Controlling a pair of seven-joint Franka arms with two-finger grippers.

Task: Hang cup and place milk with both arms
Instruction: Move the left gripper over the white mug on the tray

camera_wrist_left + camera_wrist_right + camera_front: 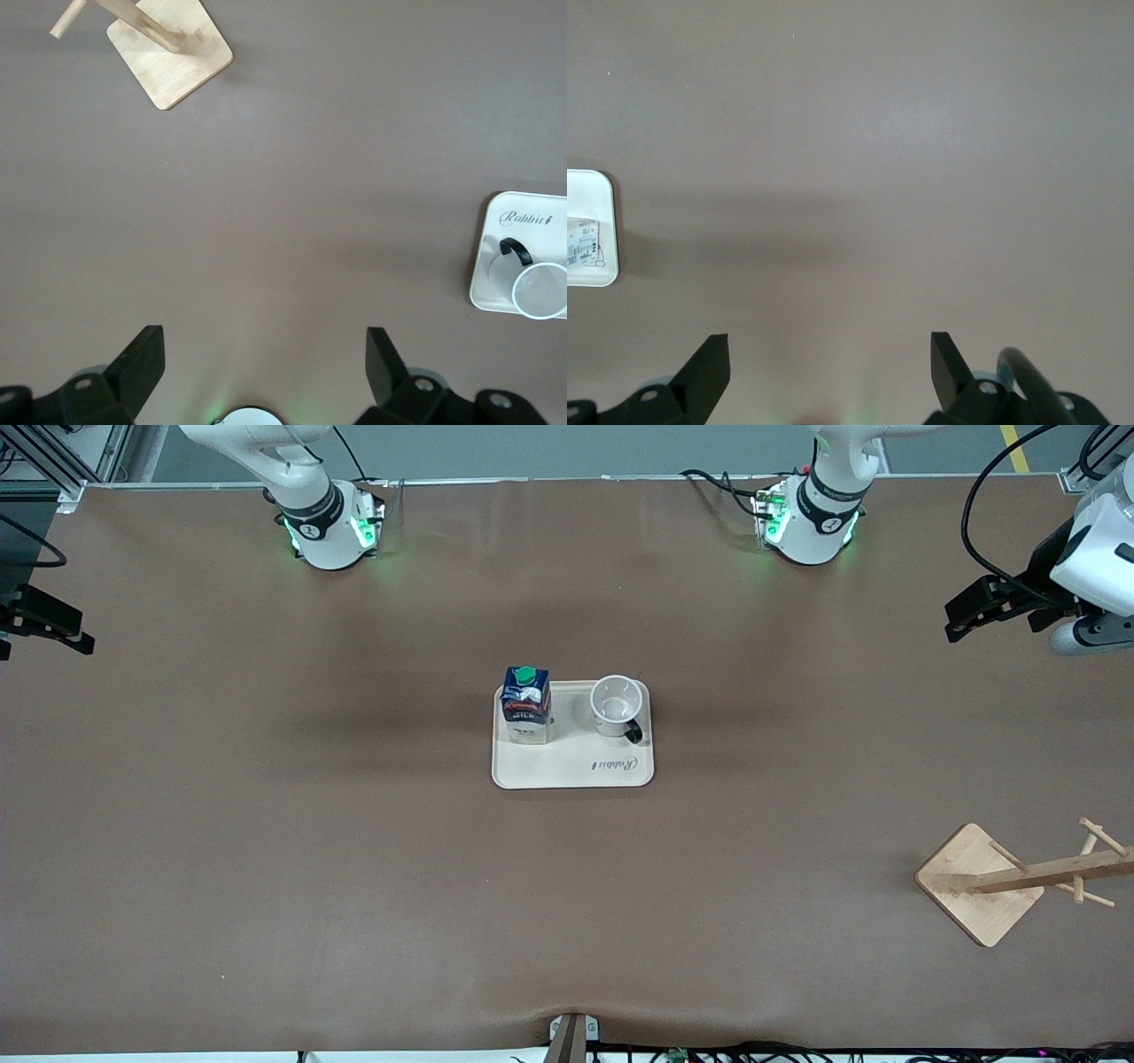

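Observation:
The white cup (617, 704) stands upright on a cream tray (572, 772) at mid-table, its black handle turned toward the front camera. Beside it on the tray, toward the right arm's end, stands the dark blue milk (526, 704) with its green cap. My left gripper (955, 622) hangs open and empty over the left arm's end of the table. In the left wrist view the left gripper (264, 345) is wide open above bare mat, with the cup (540, 288) and tray (496, 266) at the picture's edge. My right gripper (62, 627) hovers open over the right arm's end. In the right wrist view the right gripper (830, 347) holds nothing, with the milk (580, 243) and tray (594, 181) at the edge.
A wooden peg rack (979, 886) on a square base stands near the front camera at the left arm's end, its post and pegs leaning toward the table's edge; its base (170, 57) also shows in the left wrist view. Brown mat (354, 850) covers the table.

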